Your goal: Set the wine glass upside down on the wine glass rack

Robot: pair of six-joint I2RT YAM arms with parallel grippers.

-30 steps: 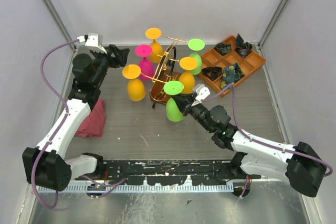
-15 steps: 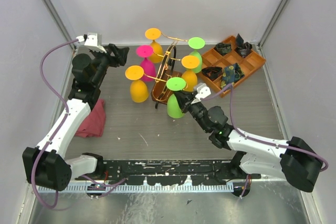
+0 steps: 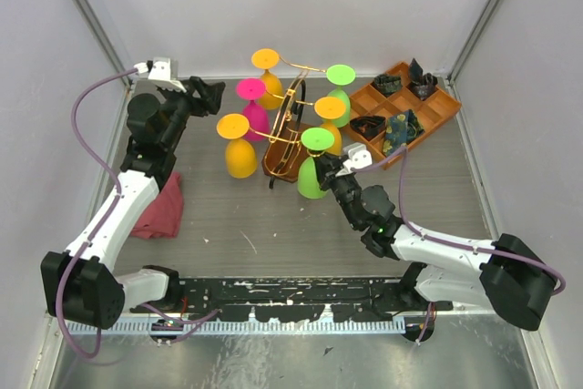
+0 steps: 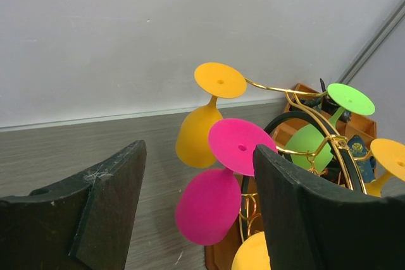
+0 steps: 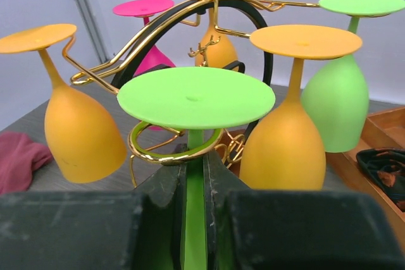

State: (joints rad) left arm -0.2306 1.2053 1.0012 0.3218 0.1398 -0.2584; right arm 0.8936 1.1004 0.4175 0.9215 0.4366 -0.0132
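Green stem, pinched tight between the fingers of my right pincer point(image 5: 195, 178): I am gripping the wine glass point(image 5: 195, 96) upside down, its flat foot on top. Just past my fingertips, a gold curl point(image 5: 172, 155) of the wine glass rack point(image 3: 290, 111) loops round the stem. An orange glass point(image 5: 285, 147) hangs just to the right. My left pincer point(image 4: 199, 194) is wide open and holds nothing, with a pink glass point(image 4: 212, 213) hanging on the rack in front of it.

1. The green wine glass point(image 3: 311, 179) hangs upside down (flat foot on top), with its stem inside the rack's nearest curled arm.
2. The wine glass rack point(image 3: 278, 161) is gold wire on a dark base and stands upright.
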